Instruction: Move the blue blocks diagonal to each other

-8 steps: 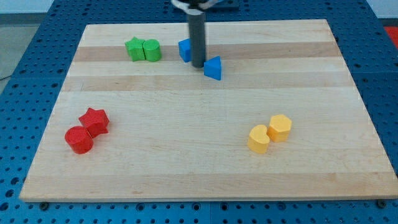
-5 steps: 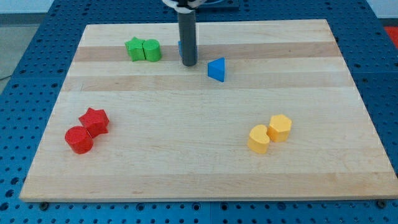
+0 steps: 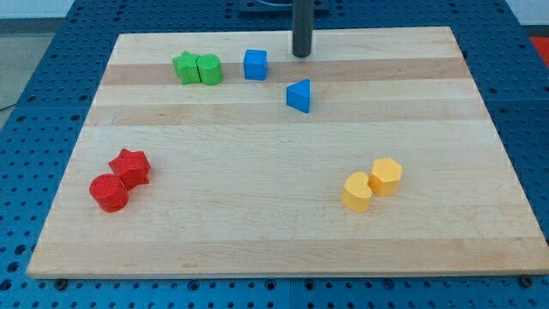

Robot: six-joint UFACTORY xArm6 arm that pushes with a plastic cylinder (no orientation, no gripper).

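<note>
Blue cube sits upper centre of the desk, blue triangle just down-right of it, apart, which I judge diagonal enough. My tip rests near the top edge, up-right of both, touching and holding nothing.

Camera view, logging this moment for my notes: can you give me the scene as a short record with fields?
tip: my tip near the view's top, touching no block, up and right of the blue cube
blue cube: right of the green pair, apart from it
blue triangular block: down and right of the blue cube, apart
green blocks: star and cylinder, touching
red blocks: star and cylinder, touching
yellow blocks: and, side by side
surface: wooden board
</note>
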